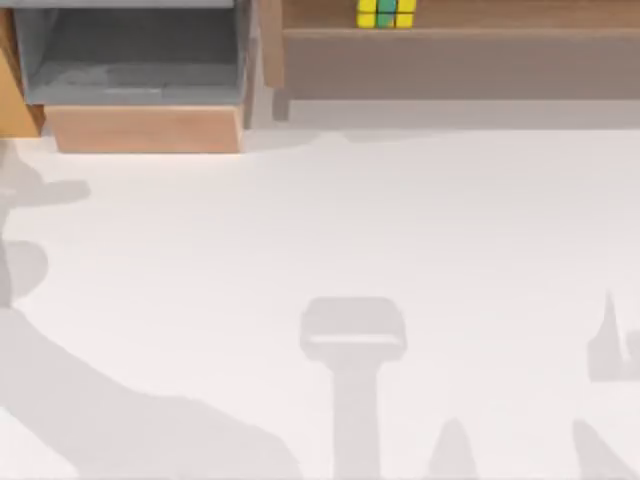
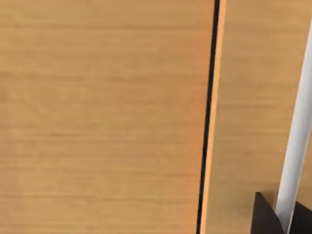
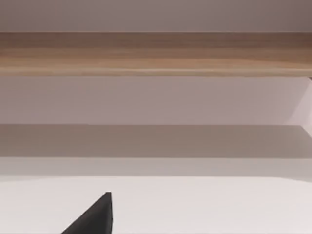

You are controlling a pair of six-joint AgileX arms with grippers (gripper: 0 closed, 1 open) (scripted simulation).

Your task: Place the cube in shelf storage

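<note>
The cube [image 1: 386,13], yellow and green squares split by dark lines, rests on the shelf storage [image 1: 460,62] at the table's far right, against its upper wooden ledge. Nothing holds it. The shelf is long, with a light brown wood edge and a brownish-grey face. The right wrist view looks at that shelf's wood edge [image 3: 156,53] from low over the table, and a dark part of my right gripper [image 3: 95,217] shows at the frame's border. A dark part of my left gripper [image 2: 268,217] shows close against light wooden panels [image 2: 102,117].
A box-like wooden compartment [image 1: 145,128] with a grey lining stands at the far left, next to the shelf. The white table [image 1: 320,230] carries the arms' shadows along its left side and near edge. A white strip [image 2: 297,136] crosses the left wrist view.
</note>
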